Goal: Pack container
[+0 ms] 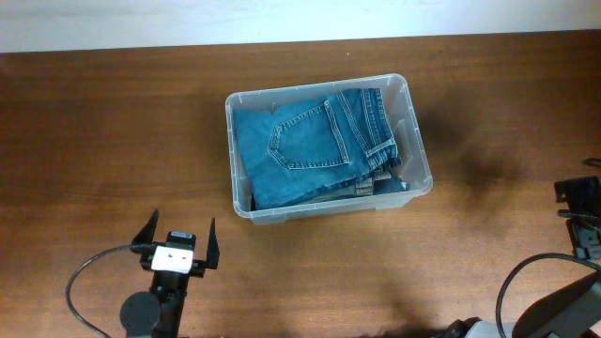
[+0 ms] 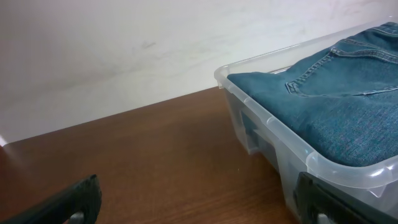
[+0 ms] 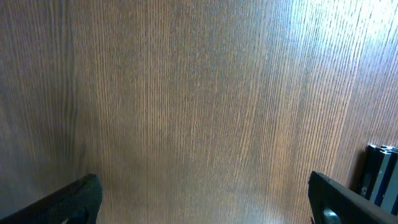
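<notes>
Clear plastic container [image 1: 231, 160] near the middle of wooden table [image 1: 94, 141], a little toward the far edge, turned slightly askew. Inside: folded blue jeans [image 1: 310, 141], back pocket up, covering most of the floor and reaching about rim height in the left wrist view. No lid in view.

Left gripper [image 1: 182, 223] near the front edge, well apart from the container. Jaws spread wide, nothing between them, pointed toward the far edge, past its left side. Right gripper [image 3: 205, 202] off at the right side over bare wood, jaws likewise wide apart and empty.

Handling, as judged: thin walls, so probably light but flexible, smooth and somewhat slippery, with the rolled rim the stiffest part. Denim soft, adding some weight, unlikely to shift. Best hold probably on the rim at a short end, one jaw inside the wall and one outside. Mid-wall pinch likely to bow the plastic. Packing apparently near done.
</notes>
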Action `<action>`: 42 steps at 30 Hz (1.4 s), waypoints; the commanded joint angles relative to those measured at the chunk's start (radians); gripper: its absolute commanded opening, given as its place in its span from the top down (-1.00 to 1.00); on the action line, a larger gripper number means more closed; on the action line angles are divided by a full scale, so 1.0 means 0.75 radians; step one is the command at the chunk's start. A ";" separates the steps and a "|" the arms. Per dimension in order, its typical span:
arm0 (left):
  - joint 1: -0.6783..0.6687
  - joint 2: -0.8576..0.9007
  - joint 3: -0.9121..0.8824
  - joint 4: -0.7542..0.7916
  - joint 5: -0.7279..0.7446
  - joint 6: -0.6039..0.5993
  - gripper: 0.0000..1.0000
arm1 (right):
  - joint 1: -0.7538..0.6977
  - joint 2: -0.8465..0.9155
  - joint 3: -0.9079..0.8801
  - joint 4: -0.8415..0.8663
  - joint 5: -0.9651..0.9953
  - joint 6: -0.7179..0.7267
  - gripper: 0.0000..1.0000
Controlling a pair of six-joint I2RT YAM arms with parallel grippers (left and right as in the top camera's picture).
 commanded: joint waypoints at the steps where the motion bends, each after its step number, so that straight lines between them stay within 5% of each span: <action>1: 0.007 -0.012 -0.003 -0.008 0.020 0.021 -0.98 | -0.007 -0.013 -0.003 -0.001 0.017 0.010 -0.97; 27: 0.007 -0.012 -0.003 -0.008 0.020 0.021 -0.99 | -0.005 -0.066 -0.008 0.000 0.017 0.010 -0.97; 34: 0.007 -0.012 -0.003 -0.008 0.020 0.021 -0.98 | 0.049 -0.438 -0.152 0.053 0.017 0.011 -0.97; 42: 0.007 -0.012 -0.003 -0.008 0.020 0.021 -0.99 | 0.417 -1.013 -0.456 0.068 0.017 0.010 -0.97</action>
